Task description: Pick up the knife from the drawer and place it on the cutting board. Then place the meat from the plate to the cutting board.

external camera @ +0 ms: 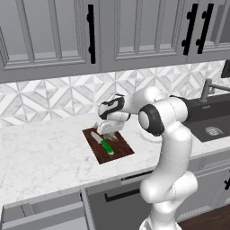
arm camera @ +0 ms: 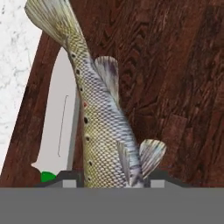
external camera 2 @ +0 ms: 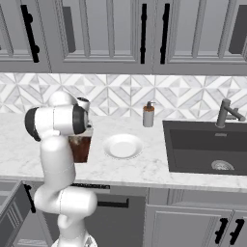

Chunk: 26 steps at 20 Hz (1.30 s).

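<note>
Fingers (arm camera: 111, 179) of ours sit at either side of the meat (arm camera: 94, 122), a scaled fish, in the hand view, and they appear to be clasping it just over the cutting board (arm camera: 166, 78). Beside the fish in that view lies the knife (arm camera: 59, 122), pale blade flat on the dark wood, green handle barely peeking at the bottom. From the left base view we see what the hand view cannot: the whole board on the marble table (external camera: 45, 148), the knife lying along it, and the drawer (external camera: 45, 211) pulled open below. The right base view adds a white plate (external camera 2: 122, 146), a soap bottle (external camera 2: 148, 115) and the sink (external camera 2: 207, 144), while our arm hides most of the board.
</note>
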Available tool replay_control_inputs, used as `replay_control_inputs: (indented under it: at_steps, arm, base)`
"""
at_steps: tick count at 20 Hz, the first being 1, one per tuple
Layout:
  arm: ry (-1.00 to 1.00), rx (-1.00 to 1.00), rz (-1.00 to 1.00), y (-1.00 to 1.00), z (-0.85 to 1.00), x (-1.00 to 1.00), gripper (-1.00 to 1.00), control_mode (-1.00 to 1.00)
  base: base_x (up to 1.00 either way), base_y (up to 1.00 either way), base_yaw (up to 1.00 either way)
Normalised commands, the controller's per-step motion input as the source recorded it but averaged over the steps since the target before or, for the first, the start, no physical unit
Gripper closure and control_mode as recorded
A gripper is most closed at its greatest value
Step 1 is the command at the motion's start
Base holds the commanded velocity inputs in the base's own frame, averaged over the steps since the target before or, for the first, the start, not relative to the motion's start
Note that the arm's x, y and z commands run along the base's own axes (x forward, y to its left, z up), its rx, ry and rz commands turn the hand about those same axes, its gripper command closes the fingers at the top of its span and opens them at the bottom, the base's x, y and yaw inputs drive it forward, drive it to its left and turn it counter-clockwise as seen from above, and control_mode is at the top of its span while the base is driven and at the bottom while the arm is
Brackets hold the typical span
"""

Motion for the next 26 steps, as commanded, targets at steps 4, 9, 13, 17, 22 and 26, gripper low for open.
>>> replay_control_inputs:
  at_steps: [4,9,13,17,22,26]
  arm:
    - [0.00,-0.04,0.00,0.02,0.04,-0.06,-1.00,-1.00]
    - [-0.01,-0.01,0.00,0.00,0.16,-0.37,-1.00,-1.00]
    - [-0.06,0.00,0.00,0.00,0.32,-0.81,-1.00,-1.00]
    - [-0.14,0.00,0.00,0.00,0.39,-1.00,-1.00,-1.00]
    - [-0.19,0.00,0.00,0.00,0.57,-1.00,-1.00,-1.00]
    - [-0.23,0.00,0.00,0.00,0.73,-1.00,-1.00,-1.00]
  base:
    - [0.00,0.00,0.00]
    - [0.00,0.00,0.00]
    - [0.00,0.00,0.00]
    - [0.00,0.00,0.00]
    - [0.00,0.00,0.00]
    - [0.00,0.00,0.00]
